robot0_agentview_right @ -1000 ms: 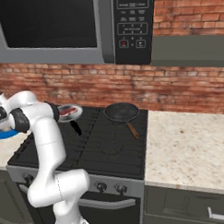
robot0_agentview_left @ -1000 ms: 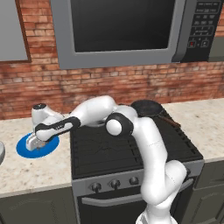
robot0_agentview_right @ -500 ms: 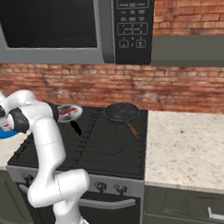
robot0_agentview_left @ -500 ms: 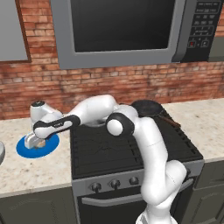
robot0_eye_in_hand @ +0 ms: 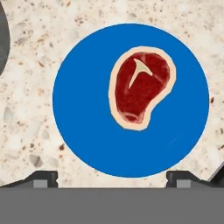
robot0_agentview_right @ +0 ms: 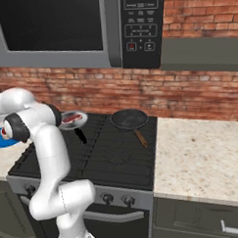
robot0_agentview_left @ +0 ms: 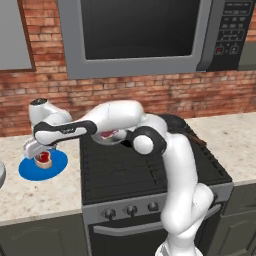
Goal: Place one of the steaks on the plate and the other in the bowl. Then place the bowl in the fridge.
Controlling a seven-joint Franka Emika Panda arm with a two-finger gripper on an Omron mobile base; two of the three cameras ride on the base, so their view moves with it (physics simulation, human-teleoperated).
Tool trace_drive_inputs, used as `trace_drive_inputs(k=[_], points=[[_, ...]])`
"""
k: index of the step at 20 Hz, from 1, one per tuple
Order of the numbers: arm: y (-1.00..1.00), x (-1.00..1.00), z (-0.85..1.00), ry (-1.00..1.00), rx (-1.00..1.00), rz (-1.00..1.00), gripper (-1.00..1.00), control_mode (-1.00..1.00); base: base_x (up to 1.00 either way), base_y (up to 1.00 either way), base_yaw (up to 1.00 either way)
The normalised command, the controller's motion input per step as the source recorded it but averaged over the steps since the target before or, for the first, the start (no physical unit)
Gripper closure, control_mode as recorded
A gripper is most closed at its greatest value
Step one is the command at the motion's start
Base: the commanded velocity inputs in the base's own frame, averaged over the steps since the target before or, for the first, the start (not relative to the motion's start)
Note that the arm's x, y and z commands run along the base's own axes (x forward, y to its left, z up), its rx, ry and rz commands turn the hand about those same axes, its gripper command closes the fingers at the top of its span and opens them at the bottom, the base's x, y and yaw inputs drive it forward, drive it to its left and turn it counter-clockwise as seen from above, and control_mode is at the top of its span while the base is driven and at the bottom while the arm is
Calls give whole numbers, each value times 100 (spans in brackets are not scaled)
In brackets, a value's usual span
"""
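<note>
One steak (robot0_eye_in_hand: 141, 89), red with a tan fat rim, lies flat on the blue plate (robot0_eye_in_hand: 83, 109), right of its middle. My gripper (robot0_eye_in_hand: 111, 179) hangs open just above the plate, its fingertips (robot0_eye_in_hand: 43, 178) wide apart and clear of the meat. From the left base view the gripper (robot0_agentview_left: 39, 153) hovers over that steak (robot0_agentview_left: 44, 158) on the plate (robot0_agentview_left: 27, 171), which rests on the counter left of the stove. The other steak (robot0_agentview_right: 69, 119) lies in a small grey pan (robot0_agentview_right: 81, 121) on the stove's back left burner. The bowl (robot0_agentview_left: 1, 175) peeks in at the far left edge.
A black frying pan (robot0_agentview_right: 128, 119) with a brown handle sits on the back right burner. The stove top (robot0_agentview_left: 125, 170) lies right of the plate, with a microwave (robot0_agentview_left: 135, 35) above it. Speckled counter (robot0_agentview_right: 201, 156) extends to the stove's right.
The jaws have spread wide and let go of the steak, which now lies free on the plate. The hand has lifted slightly; the rest of the arm has shifted with it.
</note>
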Motion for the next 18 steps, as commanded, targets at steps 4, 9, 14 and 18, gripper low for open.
trace_drive_inputs(k=[4,9,14,18], points=[[-56,-43,9,0,0,-16,-100,-100,0,0,0],[-61,-59,16,0,1,-18,-100,-100,0,0,0],[-73,-89,36,0,6,-19,-100,-100,0,0,0],[-98,-79,59,2,20,-22,-100,-100,0,0,0]])
